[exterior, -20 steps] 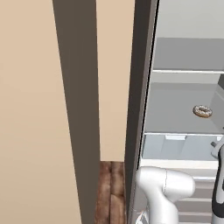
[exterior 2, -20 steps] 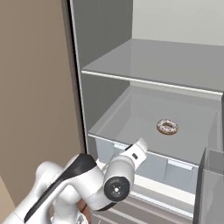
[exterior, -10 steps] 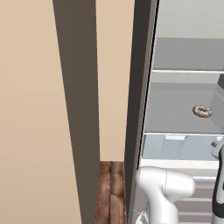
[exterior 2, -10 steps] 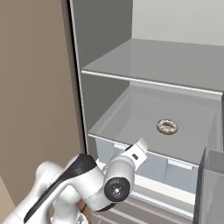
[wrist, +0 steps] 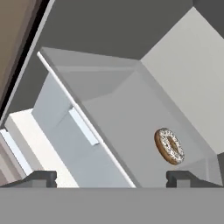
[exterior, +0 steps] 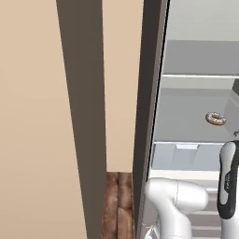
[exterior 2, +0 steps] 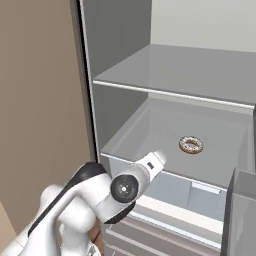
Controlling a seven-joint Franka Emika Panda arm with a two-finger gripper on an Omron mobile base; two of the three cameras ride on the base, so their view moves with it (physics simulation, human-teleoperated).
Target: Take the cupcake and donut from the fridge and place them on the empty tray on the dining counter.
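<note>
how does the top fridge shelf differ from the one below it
The upper shelf is a flat slab with a thin front edge; the lower shelf sits like a shallow bin, with side walls and a pale front panel. The upper shelf is bare, while the lower shelf holds the donut. Both are the same pale grey.

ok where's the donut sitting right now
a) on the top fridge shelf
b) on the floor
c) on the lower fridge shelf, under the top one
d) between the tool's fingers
c: the donut lies flat on the lower shelf of the fridge, beneath the upper shelf, and the open tool is short of it.
</note>
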